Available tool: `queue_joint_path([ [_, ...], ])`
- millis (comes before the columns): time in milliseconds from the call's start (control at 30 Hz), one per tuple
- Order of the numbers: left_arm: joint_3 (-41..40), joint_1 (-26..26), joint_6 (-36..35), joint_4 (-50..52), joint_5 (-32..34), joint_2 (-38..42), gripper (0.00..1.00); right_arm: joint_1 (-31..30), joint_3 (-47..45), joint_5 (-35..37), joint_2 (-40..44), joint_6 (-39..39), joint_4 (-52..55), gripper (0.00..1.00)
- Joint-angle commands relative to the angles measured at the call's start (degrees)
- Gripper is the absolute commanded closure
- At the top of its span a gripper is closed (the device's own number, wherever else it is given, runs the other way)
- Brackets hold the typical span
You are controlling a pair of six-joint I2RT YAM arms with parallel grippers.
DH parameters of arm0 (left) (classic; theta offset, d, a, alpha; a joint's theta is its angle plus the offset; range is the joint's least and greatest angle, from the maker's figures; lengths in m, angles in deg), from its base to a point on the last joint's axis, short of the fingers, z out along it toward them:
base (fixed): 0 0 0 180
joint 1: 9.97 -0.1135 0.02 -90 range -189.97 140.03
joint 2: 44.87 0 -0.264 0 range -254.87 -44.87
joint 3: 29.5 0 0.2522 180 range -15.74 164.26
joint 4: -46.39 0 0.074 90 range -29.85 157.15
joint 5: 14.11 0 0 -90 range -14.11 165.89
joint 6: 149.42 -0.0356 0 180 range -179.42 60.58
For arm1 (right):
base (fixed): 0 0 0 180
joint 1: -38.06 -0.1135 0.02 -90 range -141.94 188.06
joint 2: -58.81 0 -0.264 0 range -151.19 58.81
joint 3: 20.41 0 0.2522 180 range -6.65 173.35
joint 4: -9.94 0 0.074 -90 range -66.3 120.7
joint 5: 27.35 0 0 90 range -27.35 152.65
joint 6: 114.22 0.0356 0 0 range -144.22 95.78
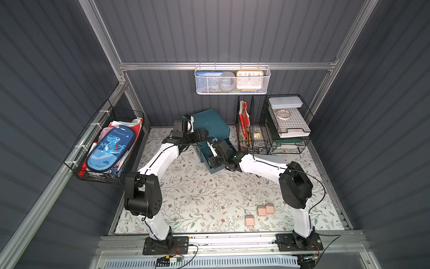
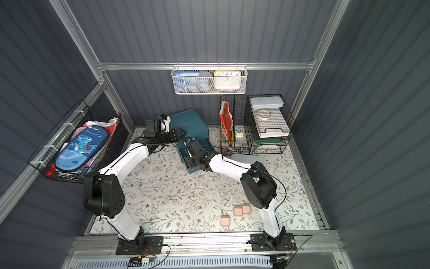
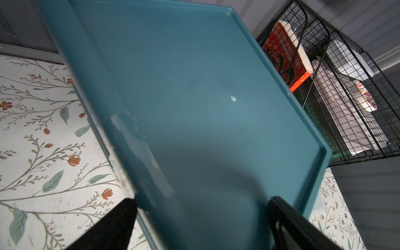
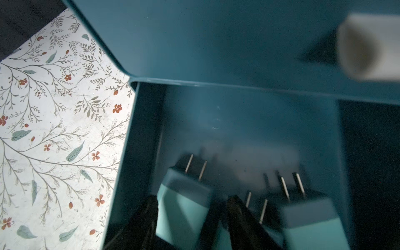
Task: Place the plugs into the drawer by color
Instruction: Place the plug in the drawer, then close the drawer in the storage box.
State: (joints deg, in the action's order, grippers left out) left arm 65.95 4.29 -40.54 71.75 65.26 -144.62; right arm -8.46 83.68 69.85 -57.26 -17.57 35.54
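- Dark teal boxy plastic cabinet of stacked drawers (image 1: 210, 122) stands at the back of the floral-patterned table (image 1: 197, 198), near a black wire rack (image 1: 286, 144).
- One drawer (image 4: 238, 129) stands open toward the front. Above it in the right wrist view is a teal front with a white pull tab (image 4: 368, 47).
- Left gripper (image 3: 202, 200) is over the cabinet's flat top. Its black fingers (image 3: 112, 227) are spread wide and pinch nothing. Can't tell if they touch the top.
- Right gripper (image 4: 192, 197) reaches down into the open drawer. Its fingers (image 4: 142, 223) are apart, one on each side of a light blue-teal rounded plug (image 4: 184, 207).
- That plug lies on the drawer floor, metal prongs pointing away from the wrist. A gap shows at one finger, so it is not pinched.
- Second light blue-teal plug (image 4: 307, 216) lies in the same drawer, just beside. A third is mostly hidden behind a finger; its prongs (image 4: 263, 210) show.
- Three peach pink plugs lie on the table at the front, near the right arm's base. Two sit side by side (image 1: 261, 210) (image 1: 270, 208); one (image 1: 249, 220) lies slightly apart.
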Motion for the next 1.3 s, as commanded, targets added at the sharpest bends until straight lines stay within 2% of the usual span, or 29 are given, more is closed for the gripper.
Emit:
queue_joint_path([
  [0,-1.7,0.5,-2.1,7.04,0.69,-3.52,0.02,0.2,-0.5,-1.35,0.16,-0.13,0.63,0.41],
  [367,-1.76,0.5,-2.26,7.21,0.79,-3.69,0.02,0.59,-0.94,0.39,9.47,0.59,2.29,0.38],
  [800,-1.09,0.5,-2.83,8.18,1.14,-4.73,0.02,0.47,-28.9,2.66,27.73,14.46,-8.38,0.38],
  [1033,-1.58,0.5,-2.79,7.92,1.05,-3.39,0.02,0.77,-37.24,5.61,29.25,21.21,-13.34,0.38],
  [1267,-2.1,0.5,-2.2,8.28,1.15,-3.15,0.02,1.85,-40.2,3.08,25.07,25.09,-22.97,0.45],
])
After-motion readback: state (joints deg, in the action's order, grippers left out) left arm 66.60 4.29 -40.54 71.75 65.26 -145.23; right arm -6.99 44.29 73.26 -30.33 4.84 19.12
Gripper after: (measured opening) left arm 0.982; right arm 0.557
